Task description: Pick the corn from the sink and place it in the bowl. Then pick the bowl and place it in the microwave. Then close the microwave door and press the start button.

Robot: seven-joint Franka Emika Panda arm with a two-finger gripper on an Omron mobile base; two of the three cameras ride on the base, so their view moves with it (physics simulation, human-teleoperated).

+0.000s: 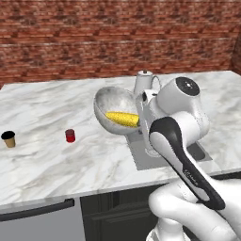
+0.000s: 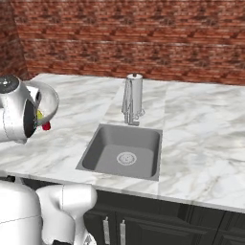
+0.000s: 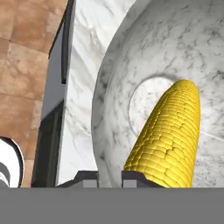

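One mottled grey-white bowl (image 1: 113,106) is held tilted above the marble desk (image 1: 52,160), its rim clamped by the end effector (image 3: 109,177). One yellow corn (image 1: 122,118) is seen lying inside it. Beyond, one grey sink (image 2: 122,150) is set beside a chrome faucet (image 2: 131,100). One red cup (image 1: 70,135) and one tan cup with a black top (image 1: 8,139) are left standing well apart.

a white marbled tabletop (image 1: 56,160) stretches below a red brick wall (image 1: 94,42). on it, a small red cup (image 1: 70,135) stands near the middle, with a small tan cup with a black top (image 1: 8,139) well apart to its left, close to the tabletop's left end.
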